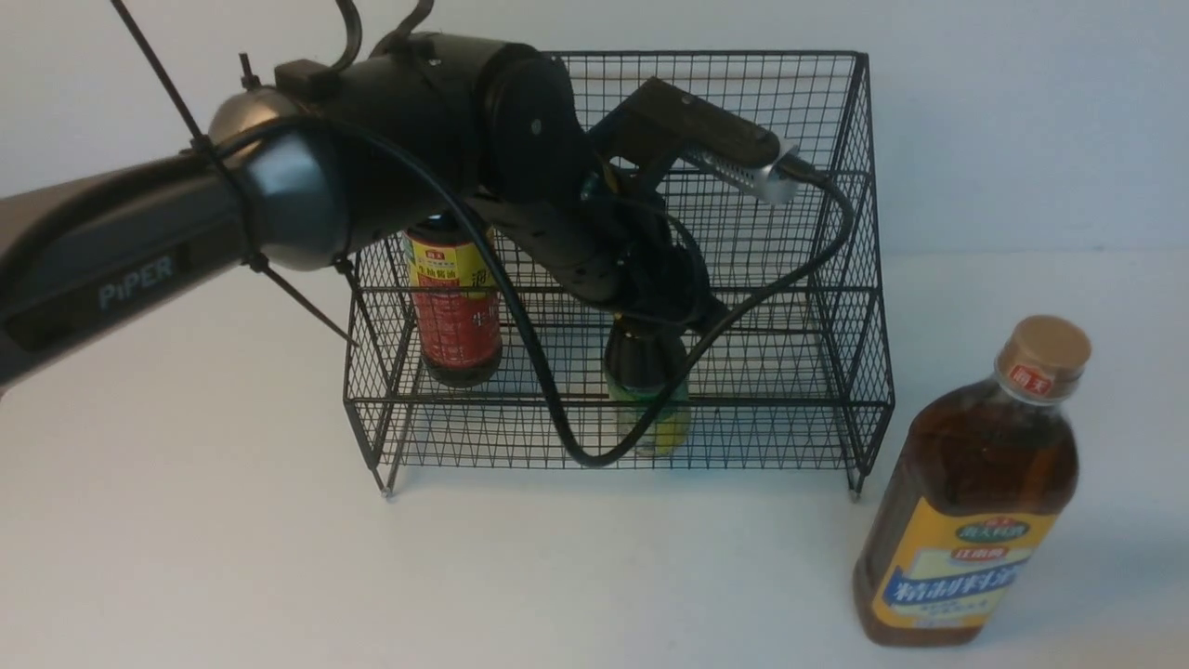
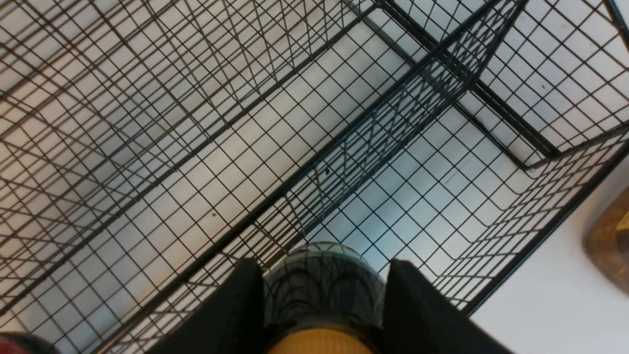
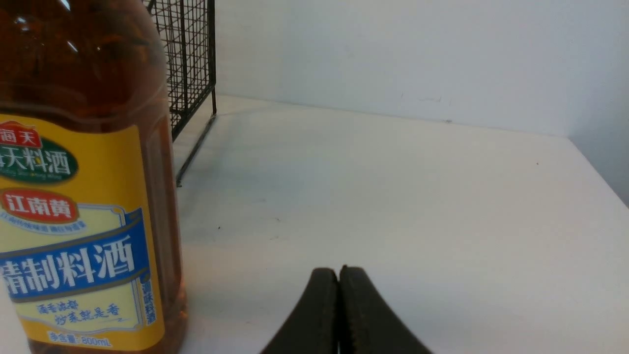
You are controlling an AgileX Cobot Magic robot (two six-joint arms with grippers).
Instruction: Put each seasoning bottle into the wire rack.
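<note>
Left claw: your left gripper is clamped on the small squeeze bottle, one finger pressed on each side of its orange cap
Bottle's place: inside the wire rack, on the front lower tier, about mid-width
Deciding relation: the bottle stands upright with its long axis vertical, straight below the claw, which grips it from above; from the front view its base looks level with the tier's mesh, but you cannot tell for sure that it is seated
Next move, as a judgement: let go only once the base bears on the mesh, then lift straight up along the bottle's axis so the fingers do not tip it
Tall dark bottle: upright in the rack, towards its left end, apart from the small one
Large amber bottle: outside the rack, upright on the table off the rack's front right corner
Right claw: your right gripper is closed on nothing, fingers pressed together, low over the table near the amber bottle; that arm is the nearer one for it
</note>
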